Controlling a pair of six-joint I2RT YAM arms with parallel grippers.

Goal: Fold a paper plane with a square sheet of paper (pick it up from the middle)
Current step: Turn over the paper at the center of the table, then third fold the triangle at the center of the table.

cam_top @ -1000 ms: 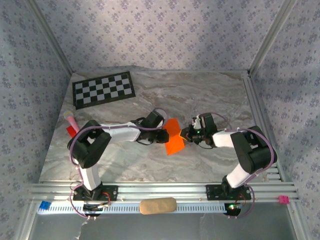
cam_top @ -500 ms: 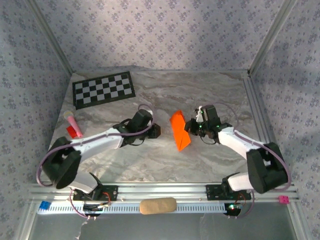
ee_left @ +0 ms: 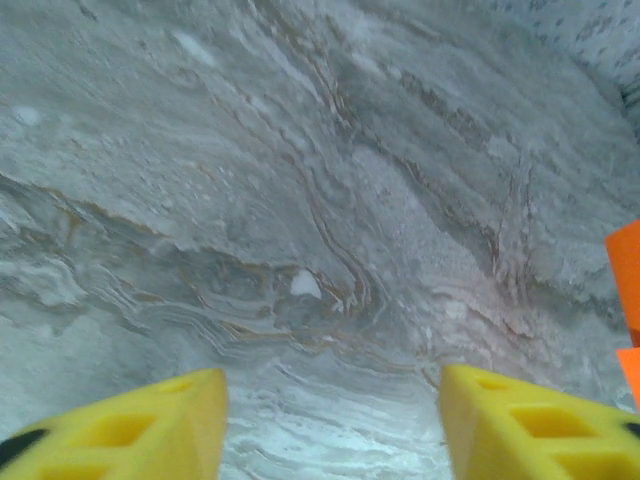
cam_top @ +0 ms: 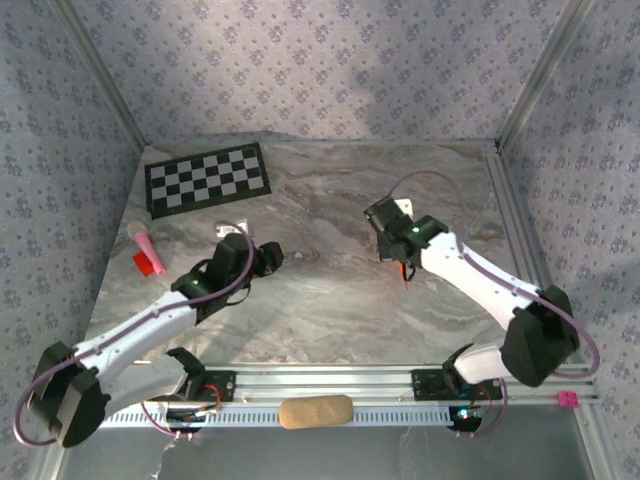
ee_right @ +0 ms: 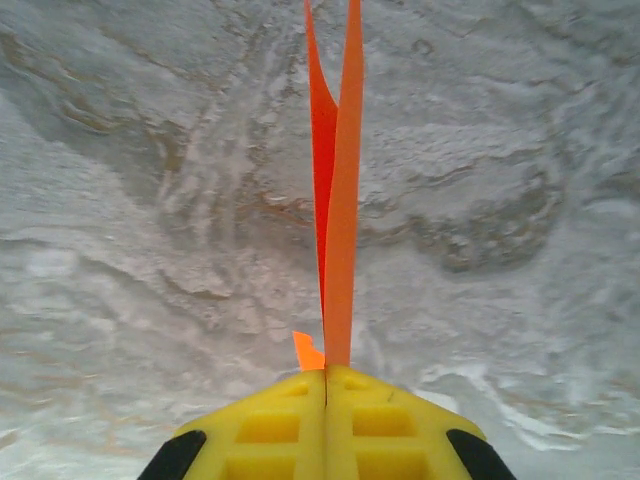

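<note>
1. the orange paper (ee_right: 335,200), creased into a narrow doubled shape, hangs edge-on above the bench (cam_top: 330,310), well to the right of the checkerboard sheet (cam_top: 208,178) and nearer the arms.
2. the right pincer (ee_right: 326,372) is clenched on its fold, and two layers splay apart beyond the tips.
3. the left pincer (ee_left: 332,400) stands released, holding nothing, over bare marble on the near side of the checkerboard sheet's right end.
4. judged step: mid-fold, with the paper carried by one arm. the next move likely calls for laying it flat, or for the left pincer to take a free layer.
5. open bench lies between the pincers. the red and pink object (cam_top: 147,255) sits near the checkerboard sheet's left corner, well apart from the paper.
</note>
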